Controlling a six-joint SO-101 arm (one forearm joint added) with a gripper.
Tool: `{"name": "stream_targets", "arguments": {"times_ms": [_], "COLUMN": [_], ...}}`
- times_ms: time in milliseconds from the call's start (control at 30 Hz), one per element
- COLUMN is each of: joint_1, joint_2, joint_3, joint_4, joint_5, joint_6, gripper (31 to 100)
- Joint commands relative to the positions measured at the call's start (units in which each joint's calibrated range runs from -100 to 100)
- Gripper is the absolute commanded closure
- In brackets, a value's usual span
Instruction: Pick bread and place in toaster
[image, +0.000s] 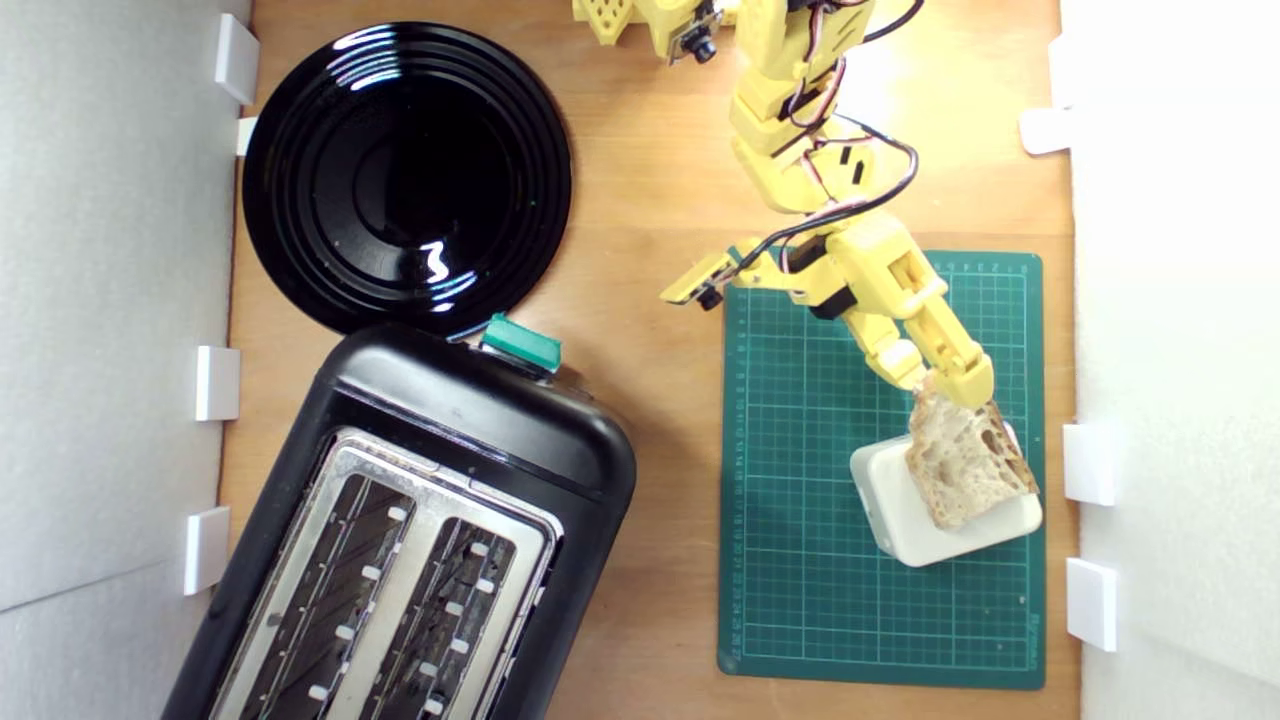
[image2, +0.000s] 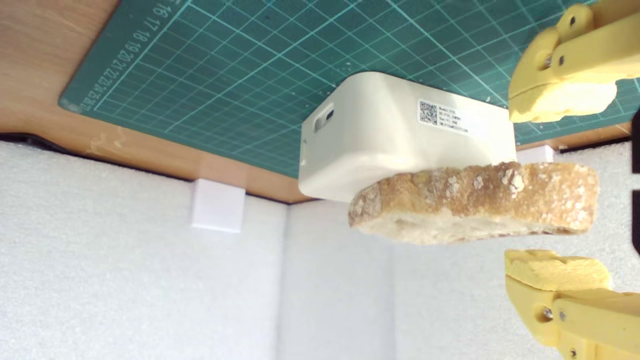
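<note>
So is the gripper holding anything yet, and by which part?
Nothing is held. The gripper is open, its fingers straddling one end of the bread without touching it; the bread lies on the white box.

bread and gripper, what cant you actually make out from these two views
- Pad contact: in the wrist view the gripper straddles the bread, open gaps on both sides; the exterior view hides it under the fingers.
- White box top: covered by bread in the exterior view.
- Box label: print too small to read.
- Toaster: cut off by the exterior view's bottom edge; slot depths dark.
</note>
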Motion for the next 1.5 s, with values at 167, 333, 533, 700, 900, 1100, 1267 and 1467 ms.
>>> {"name": "stream_targets", "arguments": {"times_ms": [167, 333, 533, 700, 900, 1100, 1267, 1467], "joint_1": [-0.37, -0.37, -0.13, 0.03, -0.21, -0.21, -0.21, 0.11], "joint_2": [0.76, 0.76, 0.76, 0.84, 0.92, 0.92, 0.84, -0.08], "joint_3": [-4.46, -4.46, -5.64, -6.91, -8.00, -8.00, -8.00, -7.82], "joint_4": [-0.45, -0.45, -0.45, -0.81, -3.17, -3.26, -3.26, -3.35], "joint_5": [-1.98, -1.89, -1.89, -1.89, -1.89, -1.81, -1.81, -1.81], "joint_6": [0.15, 0.15, -0.11, -0.06, -0.06, -0.21, -0.26, 0.05], "gripper": [43.6, 53.4, 60.6, 60.6, 60.7, 66.2, 71.7, 72.0]}}
